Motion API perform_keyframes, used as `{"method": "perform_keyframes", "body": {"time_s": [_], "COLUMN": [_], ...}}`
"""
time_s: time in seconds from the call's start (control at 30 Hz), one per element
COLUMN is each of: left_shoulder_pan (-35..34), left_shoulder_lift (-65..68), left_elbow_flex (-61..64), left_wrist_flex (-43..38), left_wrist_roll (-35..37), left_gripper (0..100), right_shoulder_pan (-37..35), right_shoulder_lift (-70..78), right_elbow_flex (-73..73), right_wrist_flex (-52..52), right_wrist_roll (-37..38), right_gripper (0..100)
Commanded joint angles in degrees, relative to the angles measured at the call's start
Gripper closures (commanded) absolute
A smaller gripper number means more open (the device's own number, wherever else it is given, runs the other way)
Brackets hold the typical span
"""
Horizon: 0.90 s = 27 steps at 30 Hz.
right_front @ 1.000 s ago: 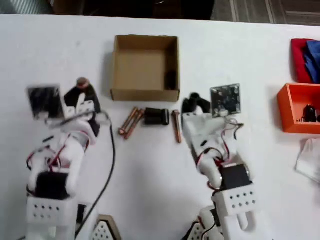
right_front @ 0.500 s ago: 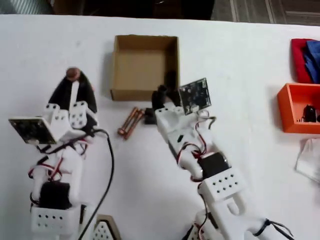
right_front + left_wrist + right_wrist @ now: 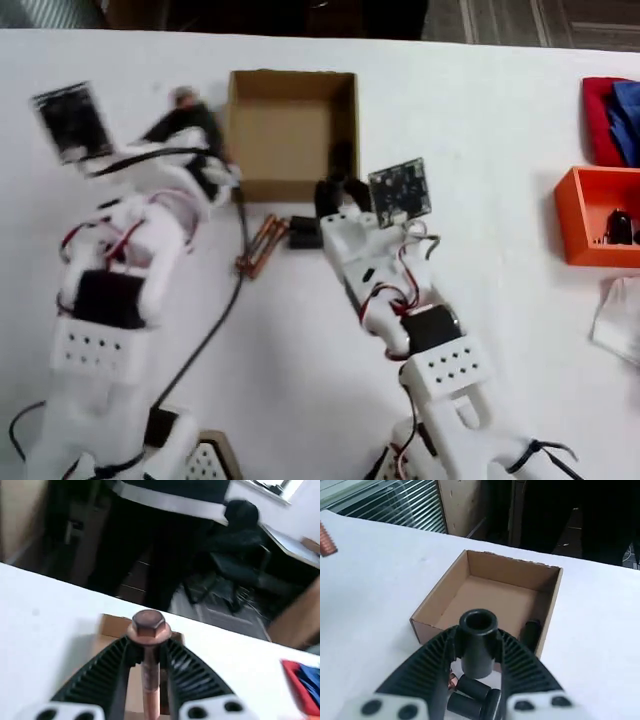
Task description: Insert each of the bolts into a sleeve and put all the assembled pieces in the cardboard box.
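Left gripper (image 3: pixel 146 645), clamped on a bolt (image 3: pixel 147 627), sits upper left in the high view just beside the box's (image 3: pixel 290 188) left edge, while the right gripper (image 3: pixel 477 632), at centre, grips an upright sleeve (image 3: pixel 477 650) near the front wall, loose bolts (image 3: pixel 258 245) between them.

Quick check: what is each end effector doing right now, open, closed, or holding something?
Left end effector: closed on a copper bolt.
Right end effector: closed on a black sleeve.
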Motion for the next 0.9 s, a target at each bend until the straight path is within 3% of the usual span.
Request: {"method": "perform_keyframes", "body": {"time_s": [0.0, 0.27, 0.63, 0.87], "left_shoulder_pan": [7.8, 14.2, 14.8, 20.1], "left_shoulder_lift": [2.8, 9.1, 9.7, 9.7], "left_elbow_flex": [-6.5, -6.7, -6.7, -6.5], "left_wrist_flex": [0.1, -7.6, -9.0, -9.0], "left_wrist_roll": [-0.1, -4.8, -4.7, -5.1], "left_gripper": [98, 98, 98, 98], "right_shoulder_pan": [0.7, 1.2, 1.0, 1.2], "right_shoulder_lift": [-0.1, -6.8, -6.9, -6.9], "right_elbow_flex": [-0.2, 1.4, 1.9, 1.9], "right_wrist_flex": [-2.0, -1.5, -2.1, -2.1], "right_wrist_roll": [-0.6, -0.2, 3.9, 4.0], "right_gripper": [97.6, 97.6, 97.6, 97.6]}}
